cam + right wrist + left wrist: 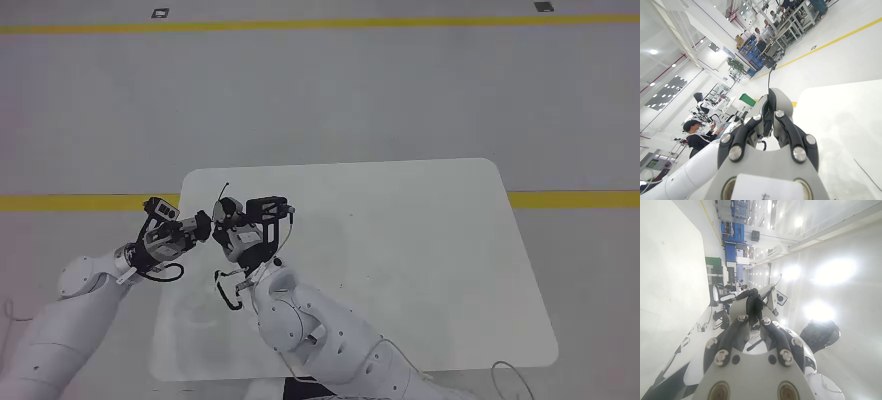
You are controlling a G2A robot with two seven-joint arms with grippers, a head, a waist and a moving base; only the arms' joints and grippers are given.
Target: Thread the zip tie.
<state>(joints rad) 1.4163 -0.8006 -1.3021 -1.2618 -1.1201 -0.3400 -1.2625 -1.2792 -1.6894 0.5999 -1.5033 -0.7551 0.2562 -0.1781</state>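
You are working over the white table (430,260), near its far left corner, where both grippers are sitting tip to tip. Your right gripper (770,98) is pinching the zip tie (769,79) tight. Your left gripper (753,306) is closed too, but you cannot tell on what. The right wrist view is showing the tie running straight out past the fingertips, head end outermost. From the top it is pointing away from the robot.

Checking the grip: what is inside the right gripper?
A black zip tie is pinched in the right gripper, its head end sticking out beyond the fingertips. The part between the fingers is covered, so how much of it is held cannot be seen.
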